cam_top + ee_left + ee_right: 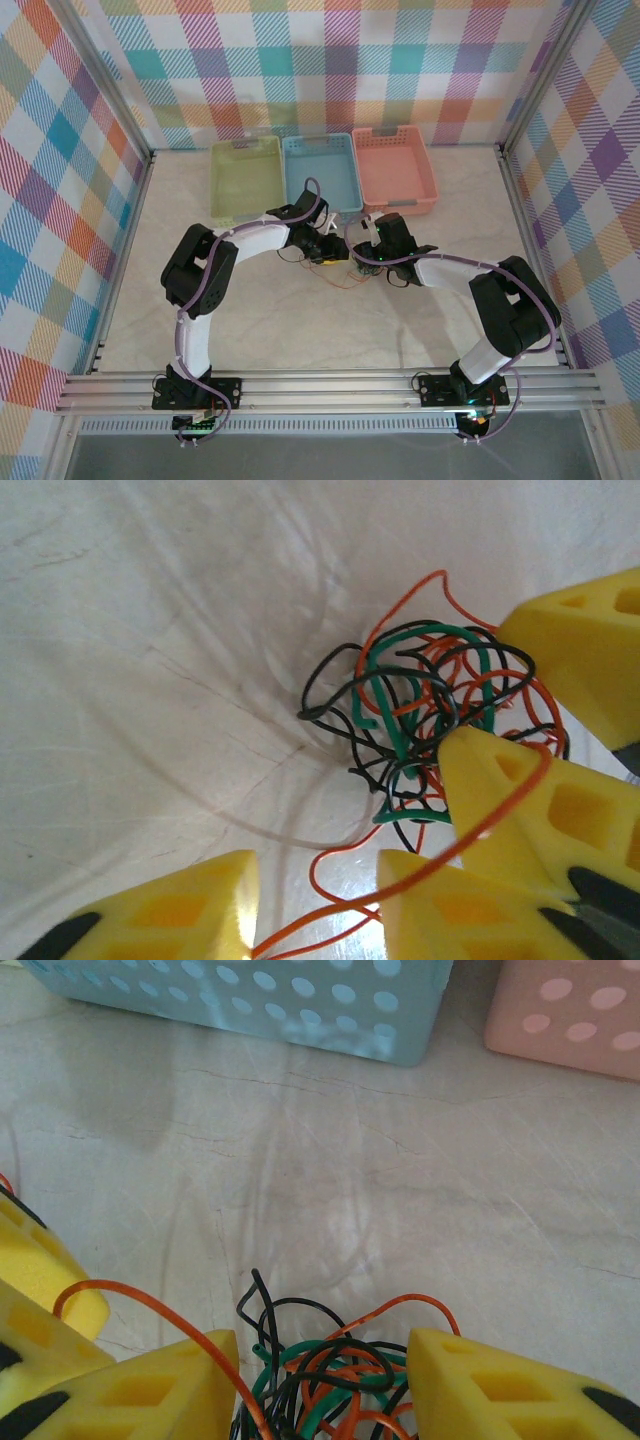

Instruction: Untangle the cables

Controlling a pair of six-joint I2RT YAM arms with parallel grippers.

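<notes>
Orange, black, green cables [425, 715], plaid walls [330, 60]

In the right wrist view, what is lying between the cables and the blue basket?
Bare table; the right wrist view shows no object between the cables and the blue basket.

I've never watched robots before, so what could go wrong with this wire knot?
An orange wire lies over a finger of the right end effector; pulling may drag the whole tangle instead of freeing it. The left end effector sits very close, so the two might collide.
</notes>
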